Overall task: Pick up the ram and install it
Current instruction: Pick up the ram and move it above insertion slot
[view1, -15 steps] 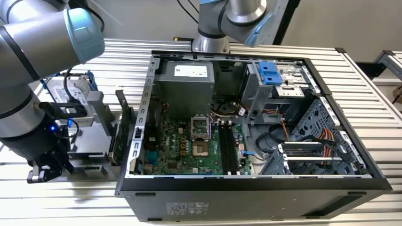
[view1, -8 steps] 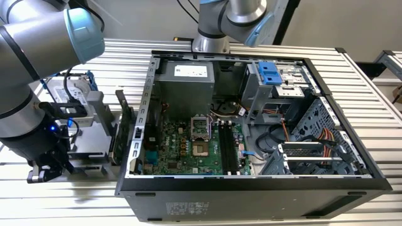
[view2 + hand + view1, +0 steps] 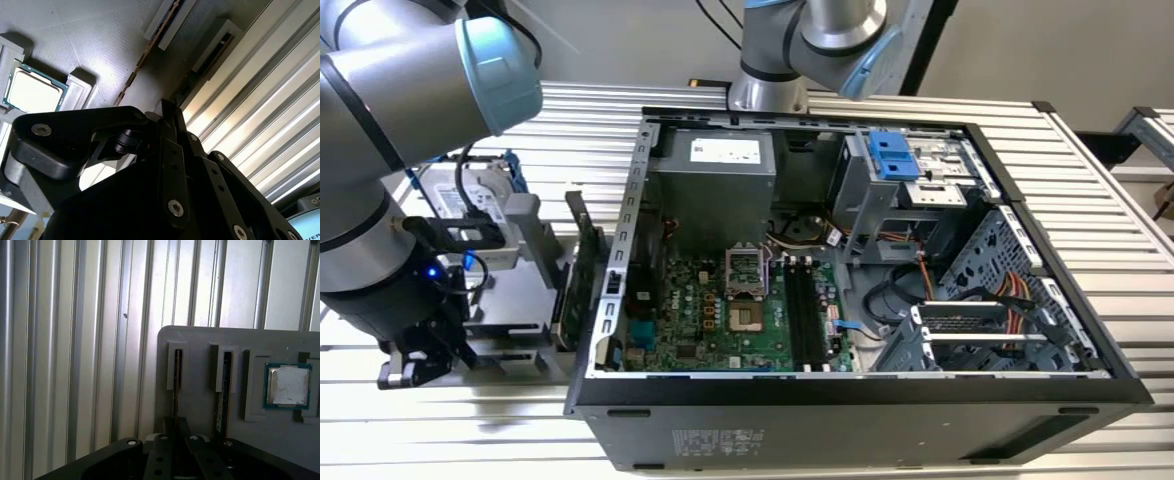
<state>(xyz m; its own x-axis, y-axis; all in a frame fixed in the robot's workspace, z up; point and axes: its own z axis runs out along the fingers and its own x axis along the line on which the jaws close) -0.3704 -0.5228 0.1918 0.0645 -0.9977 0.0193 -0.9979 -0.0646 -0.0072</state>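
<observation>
Exterior view: gripper (image 3: 414, 368) seen low at lower left of frame, over grey holder (image 3: 520, 270) on ribbed tabletop (image 3: 587, 100); open computer case (image 3: 854, 430) at centre.

First wrist view: ram (image 3: 175, 385) stood on edge in holder slot, left of centre; near end pinched between fingers (image 3: 183, 429) at bottom centre. Second stick (image 3: 226, 390) seated in next slot; processor chip (image 3: 287, 385) at right.

Second wrist view: fingers seen drawn close together at centre; processor chip at upper left.

- Setting: robotics lab or workshop.
- Evidence: ribbed aluminium table (image 3: 587, 110); industrial robot arm (image 3: 400, 110); opened computer case (image 3: 854, 420) exposing its motherboard (image 3: 707, 310); grey parts fixture (image 3: 200, 405) holding loose components.
</observation>
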